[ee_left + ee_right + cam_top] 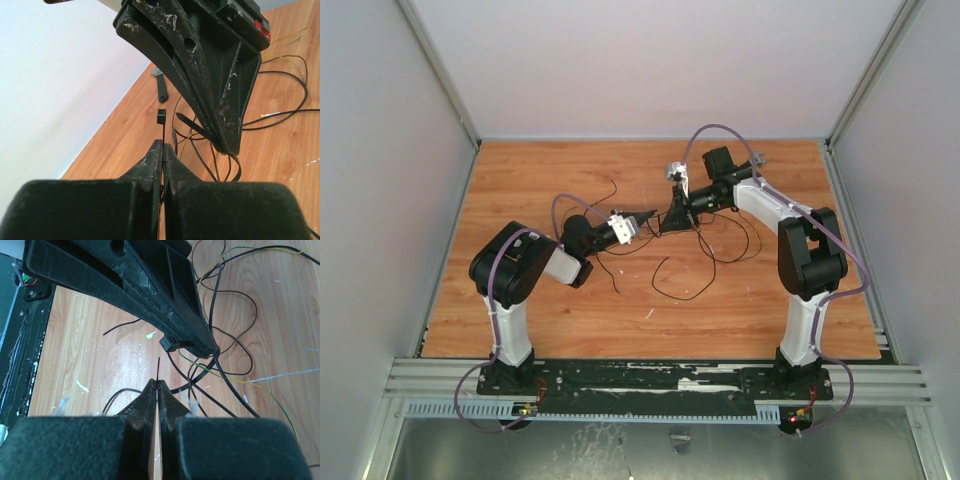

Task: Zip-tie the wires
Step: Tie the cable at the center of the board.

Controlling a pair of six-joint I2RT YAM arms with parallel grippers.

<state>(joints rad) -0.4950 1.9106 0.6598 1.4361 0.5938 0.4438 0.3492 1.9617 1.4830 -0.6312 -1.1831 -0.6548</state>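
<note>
Your left pincer [163, 148] closed tight on zip tie [161, 118], just under head; your right pincer [157, 385] pinches its tail end. On desk [520, 300], wires [214, 292] lie in loose loops.

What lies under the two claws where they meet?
Loose loops of the wires on the wooden table, with the zip tie curving round some. The left gripper covers the rest.

Zip tie [161, 116]: thin black strip, bent in open loop above table [520, 300] centre, ends unjoined. Wires [720, 250]: dark loose loops, lying beneath.
</note>
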